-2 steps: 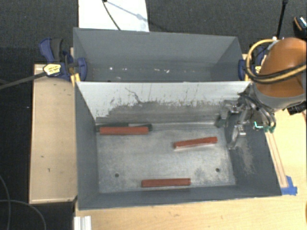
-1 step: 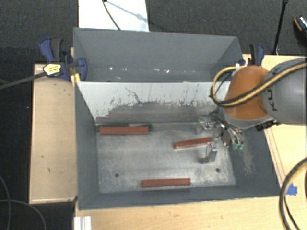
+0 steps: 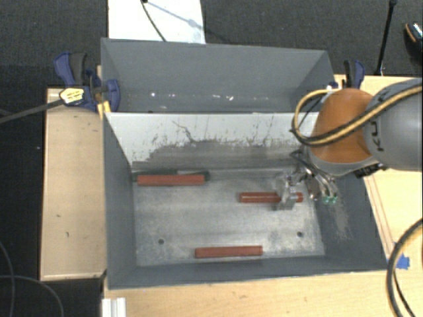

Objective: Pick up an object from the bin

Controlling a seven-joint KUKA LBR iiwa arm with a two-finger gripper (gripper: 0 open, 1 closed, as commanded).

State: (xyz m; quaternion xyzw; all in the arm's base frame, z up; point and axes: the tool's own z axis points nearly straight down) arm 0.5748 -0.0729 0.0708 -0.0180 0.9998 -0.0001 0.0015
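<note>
My gripper (image 3: 288, 199) hangs low at the right side of the bin, and its fingers sit at the right end of a short reddish-brown bar (image 3: 259, 197) lying mid-right on the floor. The bar's right end lies between the fingers. A longer reddish-brown bar (image 3: 171, 179) lies along the back left of the floor. A third reddish-brown bar (image 3: 228, 251) lies near the front wall.
The arm with its orange cover and looped cables reaches in over the bin's right wall. Bare scratched floor lies between the three bars, at the middle and the left.
</note>
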